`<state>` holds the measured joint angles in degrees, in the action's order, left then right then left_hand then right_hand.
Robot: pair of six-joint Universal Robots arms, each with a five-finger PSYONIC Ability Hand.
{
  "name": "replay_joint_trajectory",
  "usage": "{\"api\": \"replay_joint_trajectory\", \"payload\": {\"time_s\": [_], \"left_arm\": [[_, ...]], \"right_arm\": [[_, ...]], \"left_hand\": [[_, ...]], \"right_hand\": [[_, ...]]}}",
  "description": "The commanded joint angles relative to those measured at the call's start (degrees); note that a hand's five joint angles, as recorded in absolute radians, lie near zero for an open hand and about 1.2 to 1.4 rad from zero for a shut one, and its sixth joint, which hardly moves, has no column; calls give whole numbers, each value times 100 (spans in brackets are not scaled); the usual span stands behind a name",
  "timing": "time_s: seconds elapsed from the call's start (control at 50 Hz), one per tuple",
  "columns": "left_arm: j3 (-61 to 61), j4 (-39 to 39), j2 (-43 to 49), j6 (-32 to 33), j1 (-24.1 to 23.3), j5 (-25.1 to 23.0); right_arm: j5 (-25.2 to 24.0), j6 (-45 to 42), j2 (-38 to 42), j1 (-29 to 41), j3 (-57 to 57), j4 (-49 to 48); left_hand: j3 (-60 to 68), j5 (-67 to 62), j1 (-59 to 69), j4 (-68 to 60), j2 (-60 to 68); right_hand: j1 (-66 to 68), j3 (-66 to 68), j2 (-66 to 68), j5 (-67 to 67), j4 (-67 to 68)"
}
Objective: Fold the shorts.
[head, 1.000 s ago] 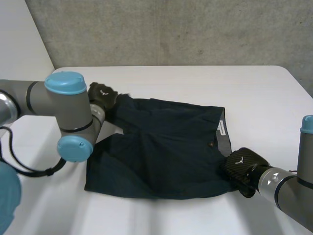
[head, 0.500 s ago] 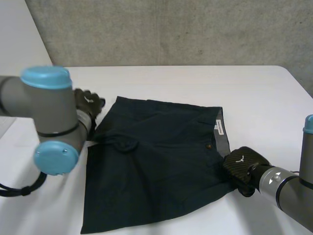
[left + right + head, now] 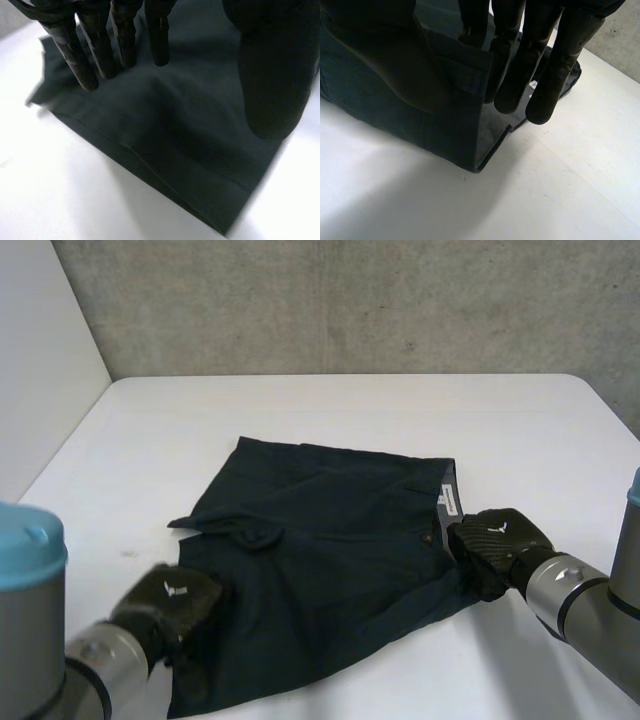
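Since last look, left hand [image 3: 170, 598] has swung off the far-left corner and sits at the near-left leg hem [image 3: 200, 680]. The right hand [image 3: 497, 540] has shifted a little inward along the waist.

Left: fingers [image 3: 82, 55] straight, laid over the cloth, thumb apart beside them; nothing gripped.

Right: straight fingers [image 3: 547, 75] and thumb pinch the waistband [image 3: 470, 75] at its near corner, which looks lifted slightly off the surface [image 3: 350, 410].

Lie of shorts [image 3: 330, 560]: spread mid-surface, waist toward the right arm, legs toward the left. Small flap turned out at the far-left hem, a pucker just inside it.

Judgement: thin dark cloth, light and limp, will sag and crease between hold points. Not slippery, nothing fragile. Waistband is the stiffest part, doubled and stitched, so the best hold. Hems next best. Take corners, not the middle, so the fold carries over flat. Left must close on the hem corner first.
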<state>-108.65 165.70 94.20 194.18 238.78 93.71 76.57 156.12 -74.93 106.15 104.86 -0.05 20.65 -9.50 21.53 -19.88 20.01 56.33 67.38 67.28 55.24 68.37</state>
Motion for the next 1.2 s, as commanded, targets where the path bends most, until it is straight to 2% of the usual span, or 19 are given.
{"api": "replay_joint_trajectory", "payload": {"time_s": [0.02, 0.08, 0.16, 0.22, 0.34, 0.52, 0.6, 0.62, 0.7, 0.76, 0.88, 1.02, 1.06, 1.08, 1.1, 1.16, 1.2], "left_arm": [[-727, 1252, 98, -363, -77, 33], [-1095, 2103, 46, -364, -86, 42], [-1430, 2808, 37, -329, -147, 24], [-1501, 2994, 89, -363, -270, 24], [-1598, 3038, 221, -364, -639, 50], [-1598, 3082, 397, -311, -798, 68], [-1589, 3109, 406, -311, -807, 147], [-1581, 3161, 415, -311, -807, 226], [-1537, 3328, 519, -293, -807, 506], [-1501, 3346, 616, -293, -807, 639], [-1431, 3092, 582, -258, -815, 657], [-1334, 2485, 186, 304, -745, 587], [-1387, 2485, 160, 331, -736, 578], [-1457, 2493, 142, 331, -736, 595], [-1501, 2494, 133, 331, -736, 604], [-1703, 2520, 116, 305, -789, 587], [-1808, 2590, 116, 287, -824, 595]], "right_arm": [[-195, 68, 13, 12, 17, -22], [-274, 85, 13, 3, 43, -30], [-300, 94, 13, -15, 70, -39], [-300, 94, 4, -24, 70, -39], [-300, 103, 4, -15, 70, -65], [-292, 111, 4, -24, 96, -145], [-292, 111, 4, -24, 96, -145], [-292, 111, 4, -24, 105, -153], [-292, 111, -4, -15, 105, -153], [-300, 103, -31, -6, 96, -145], [-283, -55, -399, 11, 52, 31], [-441, -828, -1392, -59, -62, 1068], [-563, -873, -1507, -50, -27, 1060], [-582, -838, -1507, -15, -10, 1033], [-590, -794, -1507, -6, 8, 990], [-608, -435, -1411, 3, 96, 753], [-608, -224, -1218, 11, 114, 603]], "left_hand": [[555, -669, 466, -631, 618], [572, -686, 483, -648, 635], [622, -736, 533, -698, 685], [622, -736, 533, -699, 685], [605, -720, 517, -682, 669], [823, -938, 735, -900, 887], [1965, -2079, 1876, -2041, 2028], [2817, -2931, 2728, -2894, 2880], [4871, -4985, 4782, -4947, 4934], [5933, -6047, 5844, -6009, 5996], [5935, -6050, 5847, -6012, 5999], [5935, -6050, 5847, -6012, 5999], [3379, -3493, 3290, -3455, 3442], [616, -731, 528, -693, 680], [-77, -37, -166, 1, -14], [-787, 673, -876, 710, -724], [-825, 710, -913, 748, -761]], "right_hand": [[2367, 1262, 1272, 1476, 1163], [2367, 1262, 1272, 1476, 1163], [2367, 1262, 1272, 1476, 1163], [2367, 1262, 1272, 1476, 1163], [2367, 1262, 1272, 1476, 1163], [2367, 1262, 1272, 1476, 1163], [2367, 1262, 1272, 1476, 1163], [2367, 1262, 1272, 1476, 1163], [2367, 1262, 1272, 1476, 1163], [2367, 1262, 1272, 1476, 1163], [2367, 1262, 1272, 1476, 1163], [2367, 1262, 1272, 1476, 1163], [2367, 1262, 1272, 1476, 1163], [2367, 1262, 1272, 1476, 1163], [2367, 1262, 1272, 1476, 1163], [2367, 1262, 1272, 1476, 1163], [2367, 1262, 1272, 1476, 1163]]}}
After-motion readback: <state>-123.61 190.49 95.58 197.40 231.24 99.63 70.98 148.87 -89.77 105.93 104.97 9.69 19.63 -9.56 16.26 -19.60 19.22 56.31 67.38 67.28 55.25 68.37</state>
